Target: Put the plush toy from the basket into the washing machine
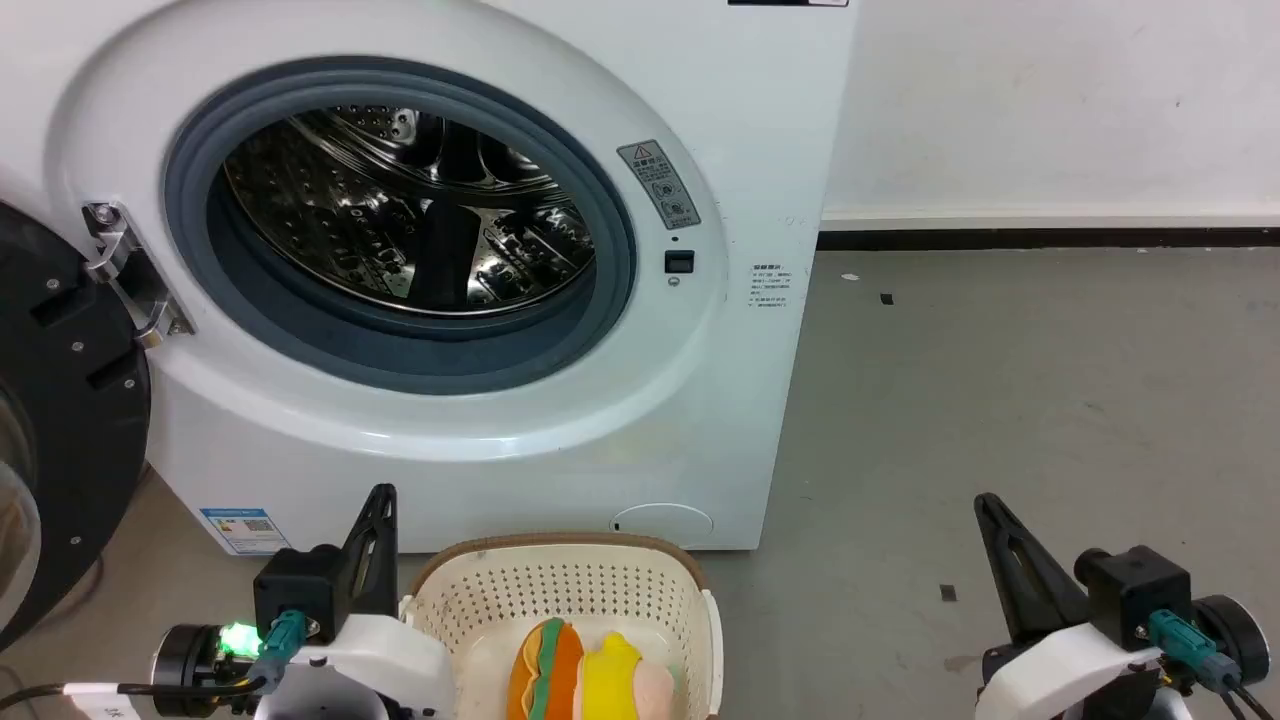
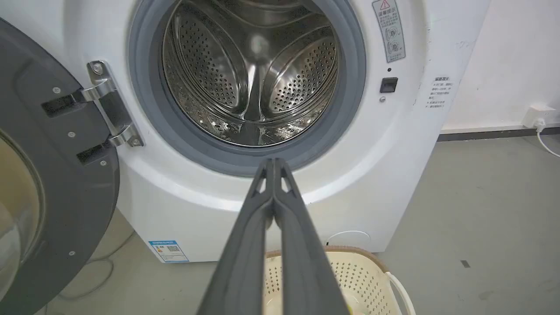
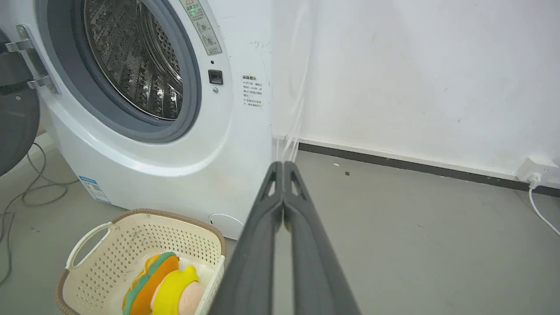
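Plush toy [image 1: 585, 680], soft multicoloured burger, lying in cream perforated plastic basket [image 1: 560, 588] for pickup; left gripper [image 1: 383, 497], right gripper [image 1: 986, 504] flanking, jaws pressed together.

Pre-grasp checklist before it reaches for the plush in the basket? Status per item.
1. Access: door of the washing machine swung open, port unblocked: ok.
2. Target: plush toy lies uncovered in the basket: ok.
3. Placement: basket stands on the floor right in front of the washing machine, below the port: ok.
4. Readiness: left tool open for a grasp: not ok, shut.
5. Readiness: right tool open: not ok, shut too.
6. Snags: near end of the plush toy free of the basket wall: cannot tell, cut off at the picture edge.
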